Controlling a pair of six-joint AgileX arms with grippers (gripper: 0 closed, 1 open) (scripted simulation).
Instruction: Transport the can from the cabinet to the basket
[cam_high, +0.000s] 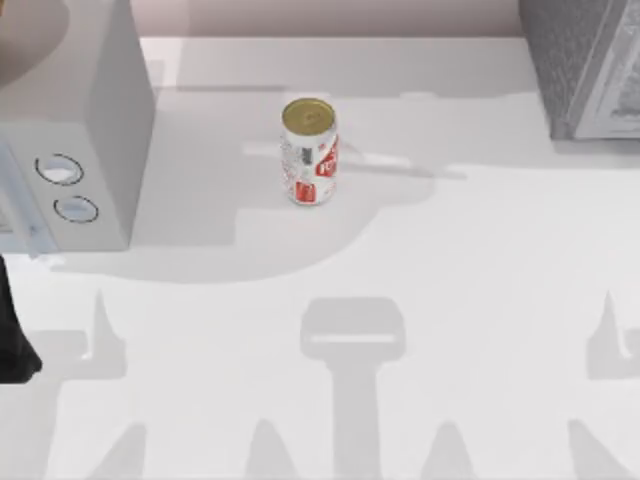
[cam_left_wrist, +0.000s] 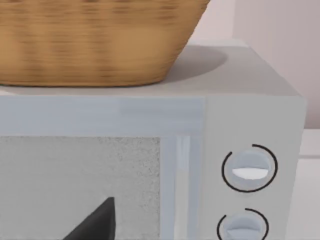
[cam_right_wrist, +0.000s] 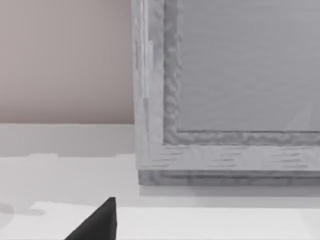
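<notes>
The small white can with red label patches and a dull gold top (cam_high: 309, 152) stands upright on the white worktop (cam_high: 480, 300), between the grey box with two dials (cam_high: 75, 120) on the left and the grey cabinet (cam_high: 585, 65) on the right. The woven tan basket (cam_left_wrist: 90, 40) sits on the grey box. The can is well apart from both arms, and I cannot tell which one is nearer. I cannot tell the state of either end effector.

A dark fingertip of each claw (cam_left_wrist: 95, 222) (cam_right_wrist: 97, 222) shows at its wrist view's edge.

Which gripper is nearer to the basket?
Left. The left gripper faces the grey box at the table's left, with the basket standing on top of it. The right gripper faces the cabinet at the table's right, away from the basket.
</notes>
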